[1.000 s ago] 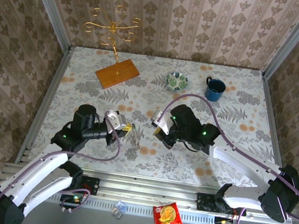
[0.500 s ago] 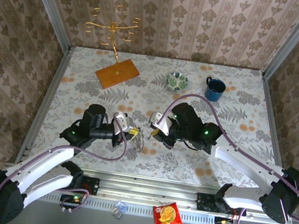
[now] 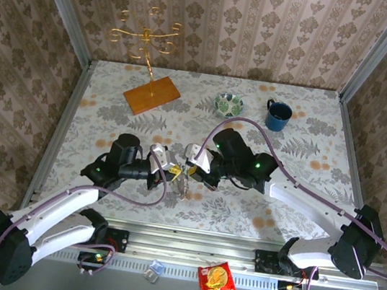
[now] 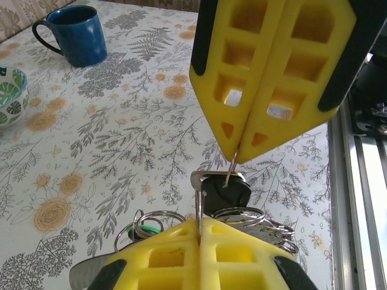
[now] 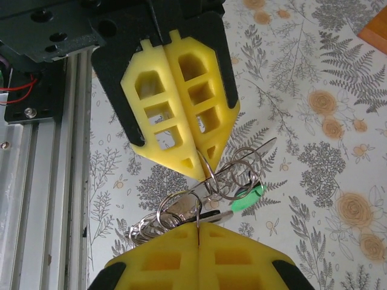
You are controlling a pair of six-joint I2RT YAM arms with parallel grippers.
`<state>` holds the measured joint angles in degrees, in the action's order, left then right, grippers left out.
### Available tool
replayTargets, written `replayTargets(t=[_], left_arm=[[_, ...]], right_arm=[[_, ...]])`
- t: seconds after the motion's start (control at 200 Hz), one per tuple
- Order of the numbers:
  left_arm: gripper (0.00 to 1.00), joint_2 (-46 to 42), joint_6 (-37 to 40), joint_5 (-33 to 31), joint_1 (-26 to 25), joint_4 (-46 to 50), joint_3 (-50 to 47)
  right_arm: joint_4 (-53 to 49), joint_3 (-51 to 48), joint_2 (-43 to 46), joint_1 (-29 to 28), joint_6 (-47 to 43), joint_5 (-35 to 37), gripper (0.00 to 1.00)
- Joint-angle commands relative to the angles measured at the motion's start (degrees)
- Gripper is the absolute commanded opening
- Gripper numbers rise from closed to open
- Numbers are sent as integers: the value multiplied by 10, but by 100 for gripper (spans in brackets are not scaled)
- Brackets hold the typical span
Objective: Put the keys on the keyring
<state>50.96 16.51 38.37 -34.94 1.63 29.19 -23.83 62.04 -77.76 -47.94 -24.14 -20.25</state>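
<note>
Plainly, with the left gripper pinched tight on the bunch of keys and the right gripper on the keyring, any uneven pull risked its thin wire slipping free.

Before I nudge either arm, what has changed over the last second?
The left gripper carried its bunch of keys right and slightly nearer the bases. The right gripper, pinching a thin keyring, swung left to meet it, so their tips now almost touch. Both stayed shut, and nothing was let go. The bowl, blue mug and gold stand stayed put.
</note>
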Motion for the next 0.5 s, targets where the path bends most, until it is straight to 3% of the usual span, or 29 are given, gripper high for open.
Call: replayTargets(t=[0.0, 0.495], left_arm=[[0, 1, -5, 17, -4, -13, 23], [0, 2, 1, 26, -4, -4, 27]], right_arm=[[1, 22, -10, -5, -13, -20, 0], [13, 38, -39, -5, -2, -10, 0]])
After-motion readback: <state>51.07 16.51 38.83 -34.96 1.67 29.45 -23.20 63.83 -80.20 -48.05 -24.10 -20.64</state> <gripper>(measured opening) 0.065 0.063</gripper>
